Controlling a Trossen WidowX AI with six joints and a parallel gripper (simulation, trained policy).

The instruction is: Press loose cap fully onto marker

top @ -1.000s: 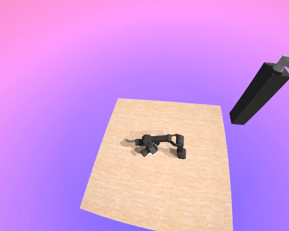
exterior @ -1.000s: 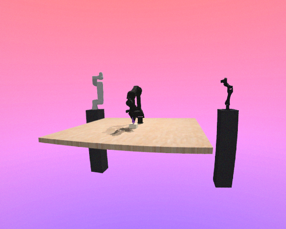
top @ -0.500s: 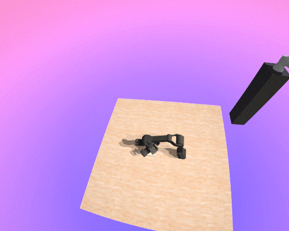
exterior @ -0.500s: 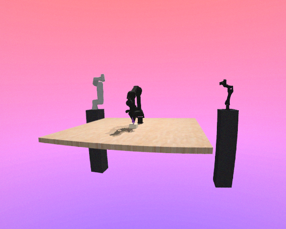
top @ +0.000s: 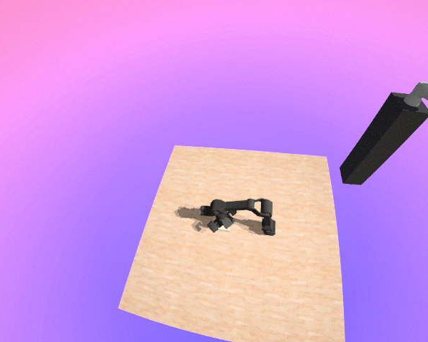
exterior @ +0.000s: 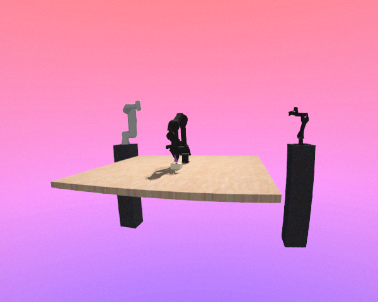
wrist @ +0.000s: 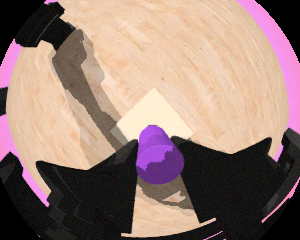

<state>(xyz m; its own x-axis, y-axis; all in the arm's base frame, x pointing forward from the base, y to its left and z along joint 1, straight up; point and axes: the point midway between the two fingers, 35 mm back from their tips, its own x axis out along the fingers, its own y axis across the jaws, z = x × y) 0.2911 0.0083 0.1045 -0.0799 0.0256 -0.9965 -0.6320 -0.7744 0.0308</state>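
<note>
The pale holder block (top: pixel 224 229) (exterior: pixel 176 166) (wrist: pixel 154 107) sits on the table. My gripper (exterior: pixel 176 156) (wrist: pixel 154 142) is low, just above the block, and shut on the purple cap (wrist: pixel 160 164). In the wrist view the cap stands between the two black fingers, its far end in front of the block. In the exterior view a short purple length shows between the fingers and the block; where cap ends and marker begins cannot be told. The marker's tip is hidden, so how far the cap sits on it cannot be seen.
The wooden table (top: pixel 243 276) (exterior: pixel 215 178) carries the arm's base (top: pixel 268 226) (exterior: pixel 185 158). Beyond the table's edges, a grey arm (exterior: pixel 132 120) and a small black arm (exterior: pixel 302 124) stand on dark pedestals (top: pixel 385 141) (exterior: pixel 298 195).
</note>
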